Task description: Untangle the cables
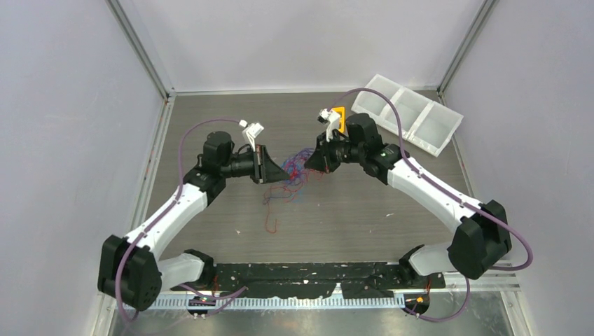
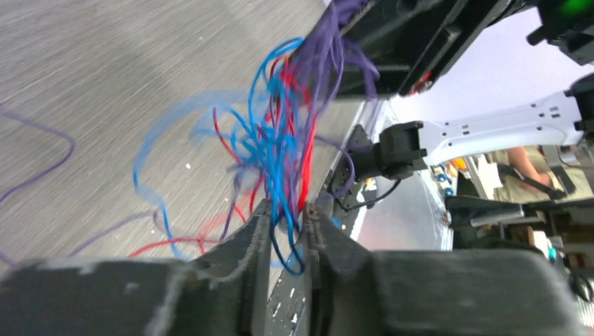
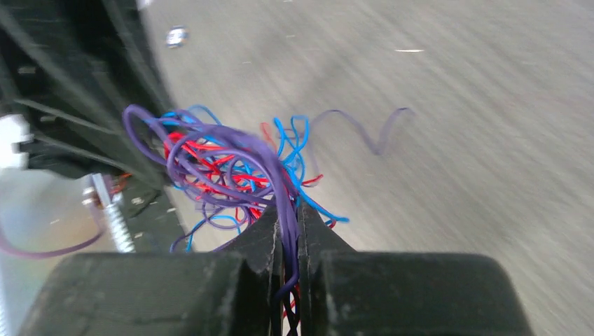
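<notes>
The cables (image 1: 294,175) are a small clump of thin red, blue and purple wires in the middle of the table, hanging between my two grippers. From the left, my left gripper (image 1: 268,168) has its jaws narrowly apart on a bundle of blue, red and purple strands (image 2: 280,140), and a blue loop hangs down in the gap (image 2: 287,213). My right gripper (image 1: 313,159) comes in from the right. It is shut on purple strands that run down between its jaws (image 3: 289,210), with the rest of the clump (image 3: 224,164) bunched just beyond its tips.
Loose red and purple strands (image 1: 270,213) trail from the clump towards the near side. A white compartment tray (image 1: 413,115) lies at the back right. An orange frame (image 1: 339,115) shows behind the right wrist. A black strip (image 1: 315,273) runs along the near edge.
</notes>
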### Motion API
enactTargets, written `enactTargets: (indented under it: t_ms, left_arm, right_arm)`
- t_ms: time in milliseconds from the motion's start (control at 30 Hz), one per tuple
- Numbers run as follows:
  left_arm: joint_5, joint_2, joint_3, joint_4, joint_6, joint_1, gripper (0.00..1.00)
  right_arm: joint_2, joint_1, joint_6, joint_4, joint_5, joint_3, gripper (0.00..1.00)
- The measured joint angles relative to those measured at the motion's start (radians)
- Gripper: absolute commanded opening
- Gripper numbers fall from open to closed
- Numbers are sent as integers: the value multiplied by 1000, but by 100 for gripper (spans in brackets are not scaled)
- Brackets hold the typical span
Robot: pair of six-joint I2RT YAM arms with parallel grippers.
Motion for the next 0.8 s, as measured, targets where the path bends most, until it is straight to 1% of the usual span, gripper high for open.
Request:
enactTargets:
  t_ms: [67, 133, 267, 333, 367, 533, 700, 800]
  left_arm:
    - [-58, -41, 10, -104, 78, 0, 35]
    - [-116, -76, 17, -171, 133, -1, 40]
    - [-283, -76, 55, -257, 217, -36, 66]
    - [-334, -64, 72, -269, 240, -64, 76]
    - [-351, -60, 79, -271, 245, -77, 78]
    - [-448, -39, 99, -269, 275, -148, 76]
    - [-588, 51, 166, -268, 309, -212, 65]
    - [-672, 121, 207, -269, 325, -227, 57]
  right_arm:
    - [-29, -3, -41, -24, 80, -11, 5]
    - [-40, -25, -56, -36, 114, -22, 5]
    - [-42, -59, -43, -37, 100, -55, 5]
    - [-42, -58, -34, -38, 82, -60, 5]
    - [-42, -57, -27, -35, 71, -60, 5]
    - [-40, -53, -8, -29, 19, -60, 5]
    - [-38, -37, 27, -5, -56, -60, 5]
    - [-34, -27, 63, 25, -127, -59, 6]
